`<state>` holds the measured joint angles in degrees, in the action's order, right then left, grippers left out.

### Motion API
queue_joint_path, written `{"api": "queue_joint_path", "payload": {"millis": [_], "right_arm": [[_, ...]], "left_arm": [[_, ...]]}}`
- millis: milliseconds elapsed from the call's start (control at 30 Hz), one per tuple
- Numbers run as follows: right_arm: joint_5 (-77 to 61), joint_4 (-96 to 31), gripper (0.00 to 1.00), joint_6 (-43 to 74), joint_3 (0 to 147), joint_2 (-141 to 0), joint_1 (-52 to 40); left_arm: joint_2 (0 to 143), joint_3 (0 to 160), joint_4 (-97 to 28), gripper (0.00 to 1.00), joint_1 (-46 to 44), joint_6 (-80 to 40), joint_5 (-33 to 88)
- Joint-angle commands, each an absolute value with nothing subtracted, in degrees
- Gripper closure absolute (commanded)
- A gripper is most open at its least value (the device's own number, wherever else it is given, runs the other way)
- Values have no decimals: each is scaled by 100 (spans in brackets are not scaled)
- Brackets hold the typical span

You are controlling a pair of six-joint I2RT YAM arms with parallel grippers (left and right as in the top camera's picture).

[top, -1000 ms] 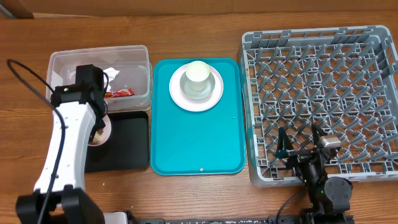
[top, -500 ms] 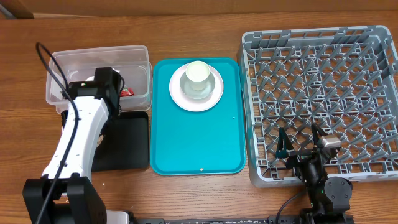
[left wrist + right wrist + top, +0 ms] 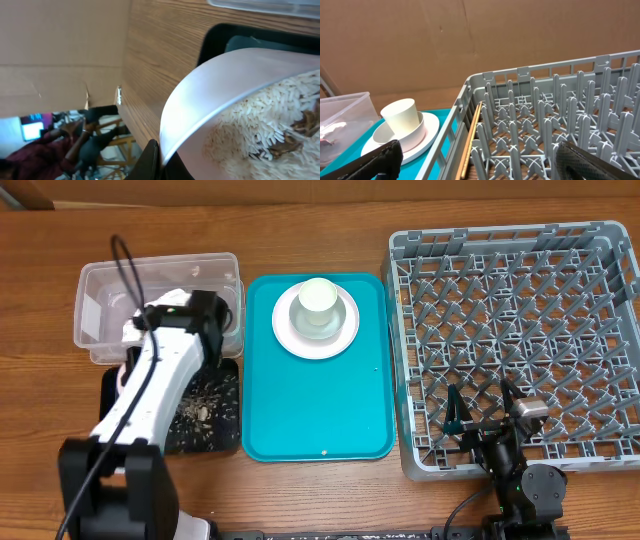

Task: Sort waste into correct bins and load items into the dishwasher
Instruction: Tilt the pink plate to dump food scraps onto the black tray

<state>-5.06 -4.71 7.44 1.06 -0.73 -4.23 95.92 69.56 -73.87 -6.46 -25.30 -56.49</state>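
The left arm (image 3: 140,400) lies across the black tray (image 3: 215,437) and the clear tub's (image 3: 100,300) near right corner. The teal tray's (image 3: 320,410) near half is bare; a plate (image 3: 343,332) with a cup (image 3: 317,298) takes its far end. Upright pegs crowd the rack (image 3: 520,330), and the right gripper (image 3: 480,412), spread wide, sits at its near left corner.

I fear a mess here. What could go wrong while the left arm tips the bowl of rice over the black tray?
1. The bowl is gripped only at its rim by the left fingers; it may slip.
2. Its lip stands near the edge of the black tray, so rice may spill onto the wooden table.
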Motion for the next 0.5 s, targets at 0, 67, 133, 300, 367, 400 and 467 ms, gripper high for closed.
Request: {"api": "queue_joint_path", "payload": {"millis": [0, 67, 133, 300, 367, 400, 467], "right_arm": [[-454, -443, 0, 753, 45, -16, -443], [-454, -443, 0, 753, 45, -16, -443], [-454, -443, 0, 753, 45, -16, -443], [-454, -440, 0, 753, 45, -16, -443], [-454, -440, 0, 753, 45, -16, -443], [-454, -443, 0, 753, 45, -16, -443], [-454, -443, 0, 753, 45, -16, -443]], "left_arm": [[9900, 6938, -7461, 96, -790, -2530, -6130], [10036, 6938, -7507, 96, -836, -2530, -6307], [10119, 6938, -7546, 96, -858, -2532, -6438], [10147, 6938, -7964, 96, -864, -2832, -7107], [10147, 6938, -8156, 96, -864, -2969, -7251], [10147, 6938, -8230, 96, -864, -3048, -7251], [10147, 6938, -8348, 96, -864, -3310, -7244]]}}
